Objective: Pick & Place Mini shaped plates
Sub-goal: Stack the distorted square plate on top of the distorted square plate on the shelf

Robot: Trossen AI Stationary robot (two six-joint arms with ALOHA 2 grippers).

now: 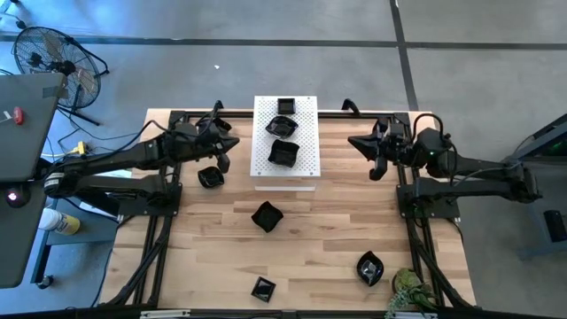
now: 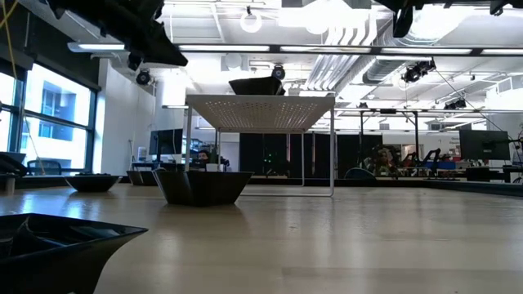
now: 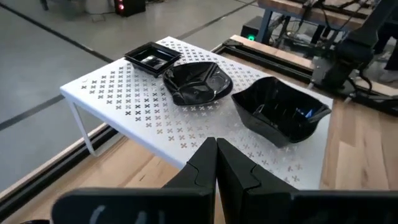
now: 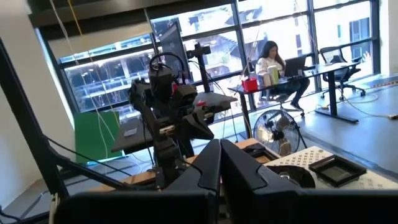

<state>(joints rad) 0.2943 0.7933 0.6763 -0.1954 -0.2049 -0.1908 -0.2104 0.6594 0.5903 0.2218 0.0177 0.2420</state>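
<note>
three black plates (image 1: 283, 152) sit on the white board (image 1: 306, 174); both grippers (image 3: 216, 163) (image 4: 220, 163) pressed together.

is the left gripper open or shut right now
Shut and empty: in the left wrist view the left gripper has its fingertips pressed together, holding nothing, near the white board.

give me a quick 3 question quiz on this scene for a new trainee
1. How many black mini plates sit on the white perforated board?
2. True or false: the left end effector is shut and holds nothing.
3. Which plate lies nearest the left end effector in the high view? A) the plate by the board's left edge B) the plate at the table's middle C) the plate near the plant

Key:
1. Three: a square plate, a round plate, a deep angular plate.
2. True.
3. A.
</note>
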